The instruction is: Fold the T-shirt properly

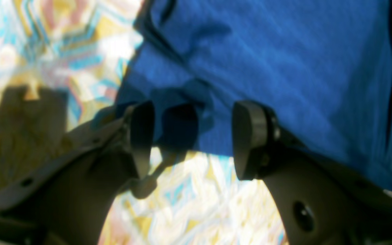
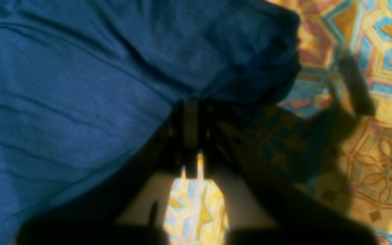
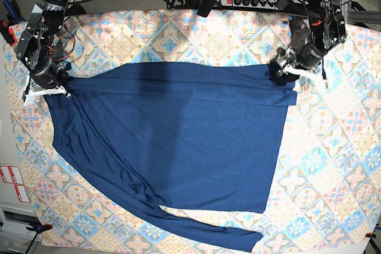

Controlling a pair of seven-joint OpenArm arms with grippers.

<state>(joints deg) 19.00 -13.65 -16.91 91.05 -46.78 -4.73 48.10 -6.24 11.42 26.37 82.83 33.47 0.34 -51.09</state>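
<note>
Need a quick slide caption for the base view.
Both grippers, left and right, at the T-shirt's far corners on the patterned table.

No text or label can be read.

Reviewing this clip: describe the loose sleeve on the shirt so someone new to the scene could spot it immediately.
Start from the patterned tablecloth covering the table, partly hidden under the big navy T-shirt. Follow the shirt's slanting lower-left edge down to the bottom of the base view. There the sleeve trails out as a narrow strip, the only part split from the broad body by a wedge of cloth.
</note>
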